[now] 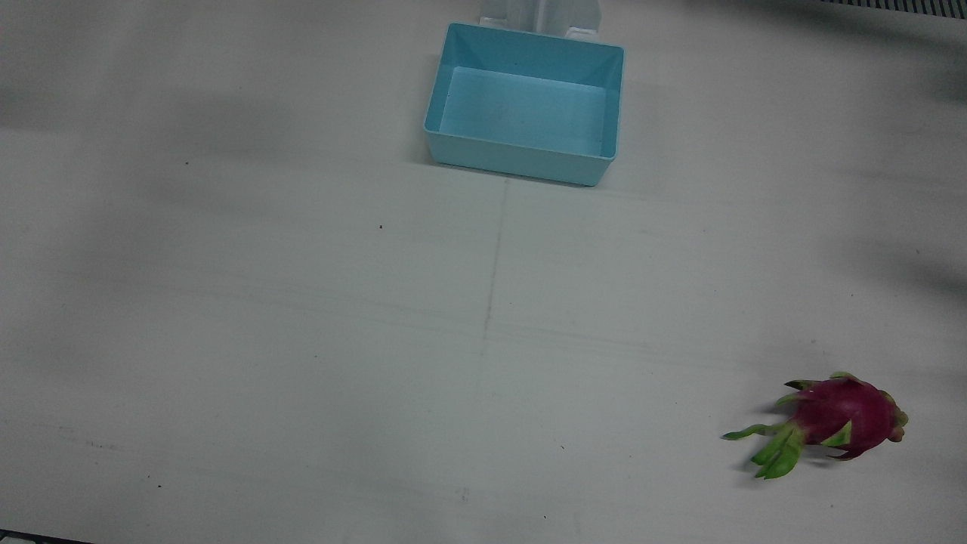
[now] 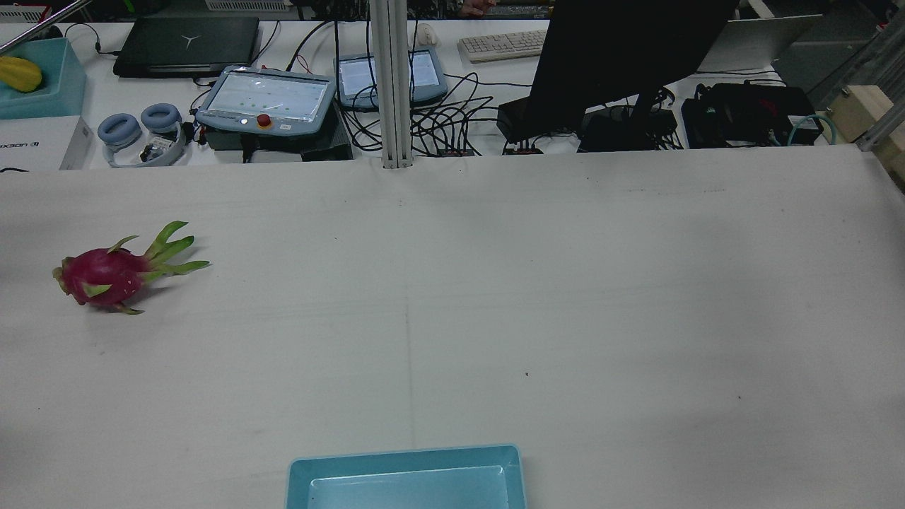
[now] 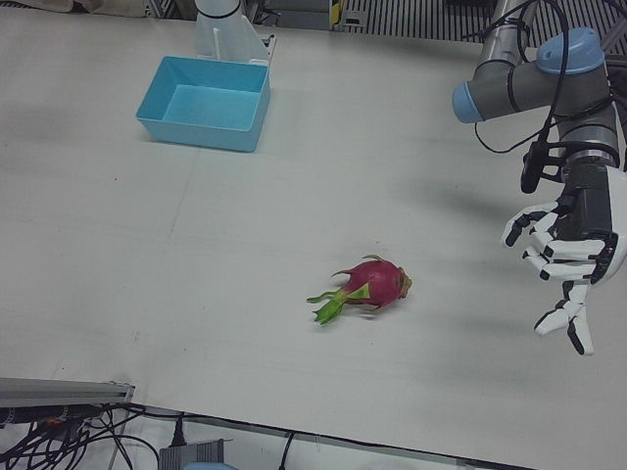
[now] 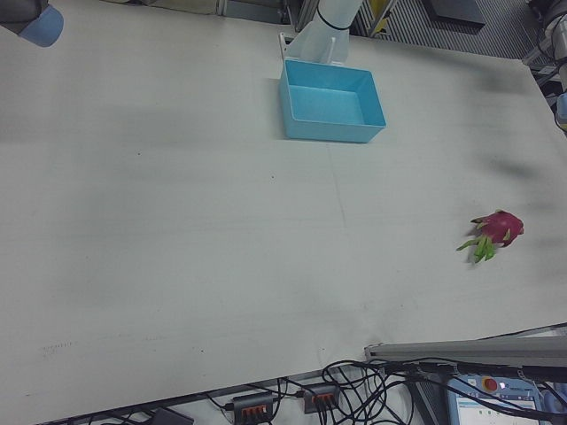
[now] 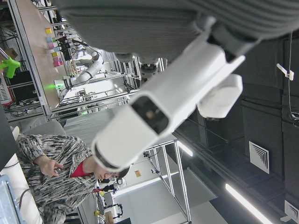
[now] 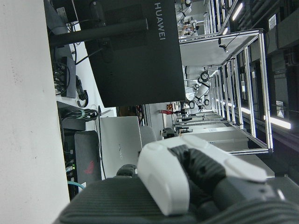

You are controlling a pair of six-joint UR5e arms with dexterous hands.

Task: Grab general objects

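Observation:
A magenta dragon fruit (image 1: 842,419) with green leaf tips lies on its side on the white table, toward the left arm's side (image 2: 106,276) (image 3: 377,284) (image 4: 499,226). My left hand (image 3: 568,259) hangs above the table to the right of the fruit in the left-front view, well apart from it, with its fingers (image 5: 159,116) spread and holding nothing. My right hand (image 6: 196,172) shows only in its own view, fingers stretched out over nothing; it is far from the fruit. A light blue bin (image 1: 521,162) stands empty near the pedestals (image 2: 403,459) (image 3: 196,132) (image 4: 332,133).
Beyond the table's far edge a desk carries a black monitor (image 2: 622,56), teach pendants (image 2: 265,99), a laptop and cables, with an aluminium post (image 2: 389,85) at the edge. A joint of the right arm (image 4: 35,22) shows top left. A person (image 5: 51,172) sits behind.

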